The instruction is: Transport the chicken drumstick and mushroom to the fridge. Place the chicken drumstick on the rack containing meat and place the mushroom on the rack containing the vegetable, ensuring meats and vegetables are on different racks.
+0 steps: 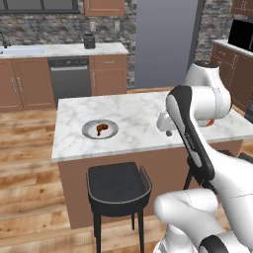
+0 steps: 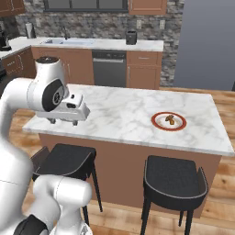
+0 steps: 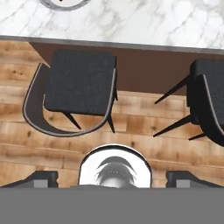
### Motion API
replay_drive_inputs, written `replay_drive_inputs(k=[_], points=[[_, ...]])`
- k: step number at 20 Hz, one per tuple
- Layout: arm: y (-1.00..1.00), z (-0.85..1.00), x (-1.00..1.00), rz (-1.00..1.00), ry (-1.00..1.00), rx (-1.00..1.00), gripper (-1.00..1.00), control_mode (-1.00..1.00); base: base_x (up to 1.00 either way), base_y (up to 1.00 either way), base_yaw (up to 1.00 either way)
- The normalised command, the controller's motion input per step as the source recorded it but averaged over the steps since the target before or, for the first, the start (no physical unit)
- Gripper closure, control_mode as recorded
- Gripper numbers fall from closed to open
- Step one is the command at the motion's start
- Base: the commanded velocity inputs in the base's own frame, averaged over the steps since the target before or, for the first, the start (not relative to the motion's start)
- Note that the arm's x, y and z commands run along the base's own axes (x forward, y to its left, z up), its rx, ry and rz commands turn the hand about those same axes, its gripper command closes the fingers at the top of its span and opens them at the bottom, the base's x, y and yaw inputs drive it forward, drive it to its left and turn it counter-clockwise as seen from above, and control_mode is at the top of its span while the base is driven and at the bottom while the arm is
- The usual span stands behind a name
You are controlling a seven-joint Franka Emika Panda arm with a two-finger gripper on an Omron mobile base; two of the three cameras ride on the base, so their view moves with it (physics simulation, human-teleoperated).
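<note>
Marble island desk (image 1: 128, 118), grey plate (image 1: 88, 132) and red-rimmed plate (image 2: 156, 115) on it. Two black stools (image 3: 78, 81) at its near side. Dishwasher (image 1: 70, 78), sink (image 2: 69, 41) behind.

Two dark stools (image 3: 81, 83) (image 3: 208, 98) are standing on the wood floor (image 3: 131, 131) beside the marble counter (image 3: 144, 22); the wide-apart fingertips (image 3: 41, 178) are pointing down at them.

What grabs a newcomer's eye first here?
The white arm looming over the marble island, its open pincer hanging at the near edge. Next, the chicken drumstick on a grey plate at one side of the island and a red-rimmed plate at the other.
</note>
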Motion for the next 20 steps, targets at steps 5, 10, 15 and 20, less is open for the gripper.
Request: replay_drive_inputs(k=[5, 10, 15, 20], points=[[0.0, 0.05, -0.57, 0.0, -0.01, 0.0, -1.0, -1.0, 0.0, 0.0, 0.0], [0.04, 0.21, -0.48, 0.0, -0.18, -0.01, -1.0, -1.0, 0.0, 0.0, 0.0], [0.06, 0.31, -0.5, 0.0, -0.16, 0.02, -1.0, -1.0, 0.0, 0.0, 0.0], [0.0, 0.0, 0.0, 0.0, 0.0, 0.0, -1.0, 1.0, -0.33, 0.65, -0.02]])
